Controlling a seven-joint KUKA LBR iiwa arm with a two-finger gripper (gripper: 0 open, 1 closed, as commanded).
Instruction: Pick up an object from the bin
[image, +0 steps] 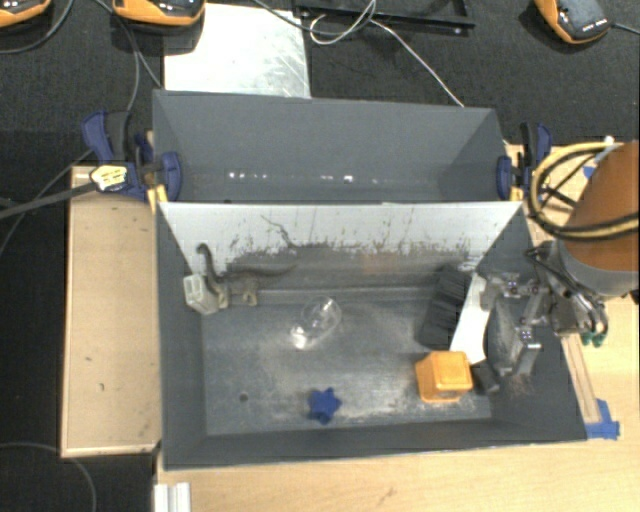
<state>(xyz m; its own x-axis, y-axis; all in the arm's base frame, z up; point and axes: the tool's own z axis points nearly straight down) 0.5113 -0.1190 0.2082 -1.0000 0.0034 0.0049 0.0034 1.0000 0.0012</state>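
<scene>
Arm: I am watching the gripper (500, 368) hanging low at the right side of the grey metal bin (250, 370), coming in from the right.
Claw: I am not managing to tell whether it is wide or narrow. Its metalwork is merging with the dark wall behind it.
Nearest thing: a squat orange-yellow block (443, 376) is lying on the floor at the front right, just beside the gripper, possibly touching it.
Also close: a flat white card-like piece (471, 325) and a black brush-shaped thing (443, 303) are leaning at the right wall just behind the block.
Further off: a clear plastic cup (316, 322) is lying on its side mid-floor, a small blue crumpled piece (322, 404) is sitting at the front, and a grey long-necked toy dinosaur is resting at the back left, all well apart from the gripper.
Done: I am judging the approach as made — the gripper is down among the right-hand things.
Left: nothing is looking lifted, so the grasp and the raise are both waiting.
</scene>
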